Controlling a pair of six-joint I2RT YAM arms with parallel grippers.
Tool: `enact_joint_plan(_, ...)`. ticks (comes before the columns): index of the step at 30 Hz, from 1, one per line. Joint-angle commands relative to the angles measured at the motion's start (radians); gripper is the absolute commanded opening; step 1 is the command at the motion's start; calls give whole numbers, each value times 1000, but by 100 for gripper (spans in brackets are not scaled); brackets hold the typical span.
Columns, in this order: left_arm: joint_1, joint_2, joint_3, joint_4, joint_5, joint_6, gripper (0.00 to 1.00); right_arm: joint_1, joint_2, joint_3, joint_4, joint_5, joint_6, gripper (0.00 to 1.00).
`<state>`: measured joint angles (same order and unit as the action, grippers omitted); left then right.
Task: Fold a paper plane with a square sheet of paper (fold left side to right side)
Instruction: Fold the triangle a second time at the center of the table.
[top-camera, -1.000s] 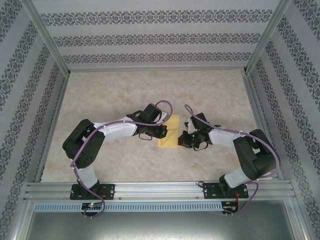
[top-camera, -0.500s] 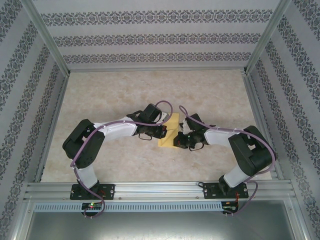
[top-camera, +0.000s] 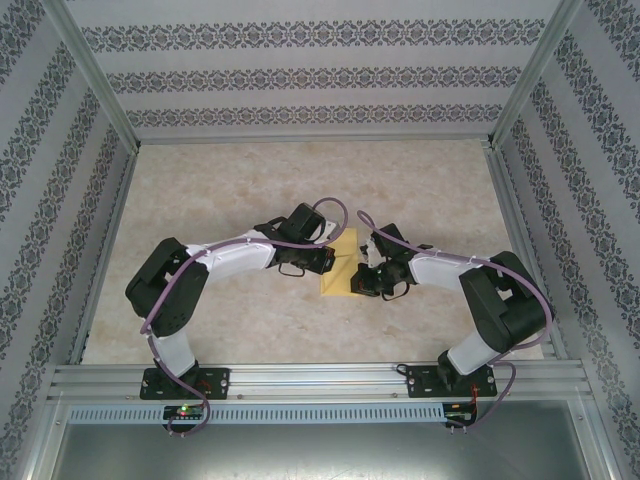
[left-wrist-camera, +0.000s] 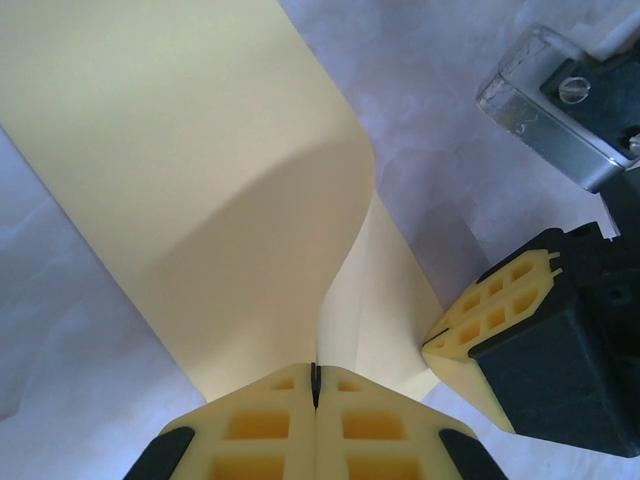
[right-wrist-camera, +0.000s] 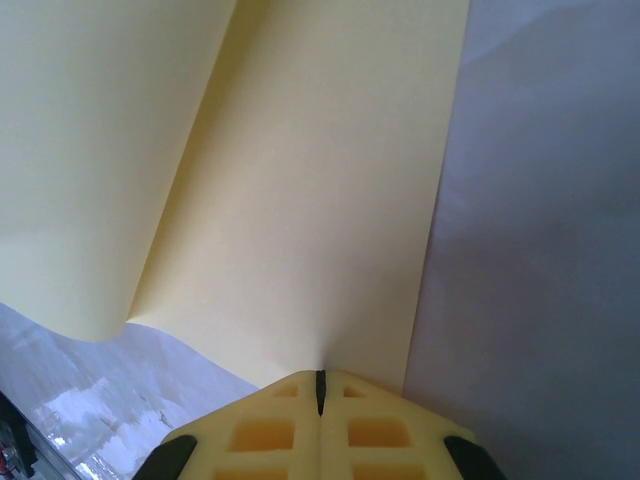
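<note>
Presently both of my arms meet at the middle of the table (top-camera: 250, 180). The yellow sheet of paper (top-camera: 336, 281) lies there between the two wrists, well apart from the walls and the near rail.

Left gripper (left-wrist-camera: 315, 372): the jaws are pressed together, with no gap at the seam. A lifted part of the sheet narrows straight down into that seam, so I record these jaws as pinching the paper. From the pinch the raised layer bows up and away in a smooth, rounded bend, and its underside is in shadow. A second layer lies flat on the table beneath it.

Right gripper (right-wrist-camera: 320, 382): the jaws are likewise pressed together. Their tips sit at the near edge of the sheet, just inside its straight right-hand border, and a faint pucker in the paper runs up to the seam. I cannot tell whether these jaws hold the paper or merely press on it.

From the left wrist, a right fingertip (left-wrist-camera: 468, 338) touches the lower flat layer, just beside my left jaws.

From the right wrist, the left part of the sheet stands raised above the flat part, and its curled edge is clear of the table.
</note>
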<state>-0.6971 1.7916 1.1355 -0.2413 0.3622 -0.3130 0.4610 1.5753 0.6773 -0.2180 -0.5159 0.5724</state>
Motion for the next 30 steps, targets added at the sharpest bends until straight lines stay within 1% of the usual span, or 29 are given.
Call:
enact_joint_plan(1, 15, 28, 29, -40, -2, 34, 5, -5, 2, 8, -53, 32, -27, 0)
enact_joint_plan(5, 15, 46, 38, -47, 1, 42, 6, -5, 13, 10, -45, 21, -27, 0)
enact_joint_plan(11, 16, 70, 54, -55, -37, 55, 6, -5, 17, 13, -50, 19, -35, 0)
enact_joint_plan(17, 22, 97, 68, -50, -52, 59, 6, -5, 17, 14, -66, 25, -45, 0)
enact_joint_plan(30, 31, 147, 89, -41, -44, 61, 6, -5, 17, 12, -73, 24, -49, 0)
